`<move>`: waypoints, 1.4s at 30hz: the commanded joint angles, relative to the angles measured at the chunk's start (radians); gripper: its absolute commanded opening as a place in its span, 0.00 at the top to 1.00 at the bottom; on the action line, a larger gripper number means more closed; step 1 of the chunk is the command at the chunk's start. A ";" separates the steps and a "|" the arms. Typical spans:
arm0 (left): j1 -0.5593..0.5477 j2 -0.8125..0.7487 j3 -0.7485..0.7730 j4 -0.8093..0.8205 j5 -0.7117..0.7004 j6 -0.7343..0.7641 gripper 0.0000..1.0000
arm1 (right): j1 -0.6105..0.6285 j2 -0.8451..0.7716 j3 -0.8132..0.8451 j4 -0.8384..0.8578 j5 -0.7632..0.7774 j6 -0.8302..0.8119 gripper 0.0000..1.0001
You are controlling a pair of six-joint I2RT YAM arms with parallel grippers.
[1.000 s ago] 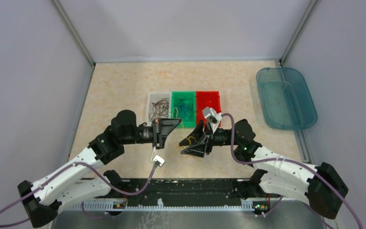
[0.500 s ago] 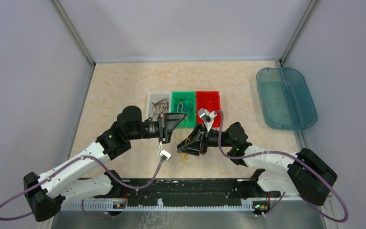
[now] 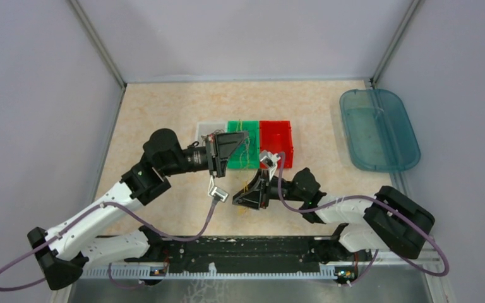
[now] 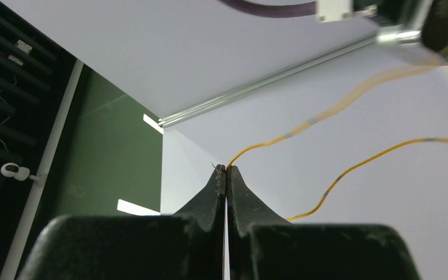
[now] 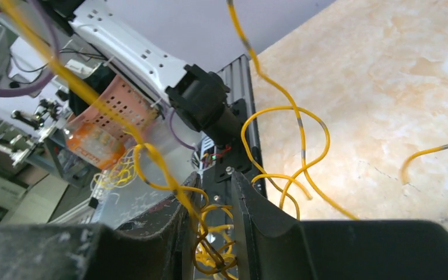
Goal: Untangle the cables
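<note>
My left gripper (image 3: 245,134) is raised over the green bin, shut on the end of a thin yellow-orange cable (image 4: 280,139) pinched at its tips (image 4: 226,168). Two yellow strands run off to the right in the left wrist view. My right gripper (image 3: 237,200) is lower, above the table near the front. Its jaws (image 5: 214,175) are slightly open around a curly wad of yellow cables (image 5: 216,233). More yellow loops (image 5: 303,134) trail over the table beside it. A yellow strand (image 3: 250,185) shows between the two grippers. Brown and blue cables are hidden behind the left arm.
Three small bins stand in a row behind the grippers: a clear one (image 3: 201,130), a green one (image 3: 240,123) and a red one (image 3: 276,136). A teal oval tray (image 3: 379,129) lies at the right. Grey walls enclose the table on three sides.
The left gripper rose and moved back over the green bin, drawing the yellow strand out. The right gripper moved down, its jaws narrowing on the yellow wad.
</note>
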 commanded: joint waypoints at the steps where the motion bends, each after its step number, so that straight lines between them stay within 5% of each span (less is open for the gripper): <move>1: -0.005 0.012 0.102 0.073 -0.007 0.058 1.00 | 0.037 0.034 -0.018 0.010 0.087 -0.068 0.72; 27: -0.004 0.171 0.613 0.030 -0.139 0.129 1.00 | 0.115 -0.093 -0.123 -0.351 0.558 -0.232 0.65; 36: 0.001 0.367 1.056 -0.084 -0.125 0.172 1.00 | 0.125 -0.079 -0.169 -0.361 0.622 -0.217 0.63; 40: 0.002 0.350 1.003 -0.122 -0.123 0.102 1.00 | 0.127 -0.118 -0.158 -0.363 0.615 -0.209 0.59; 42: 0.001 0.284 0.867 -0.129 -0.120 0.041 1.00 | 0.127 -0.168 -0.141 -0.368 0.604 -0.205 0.47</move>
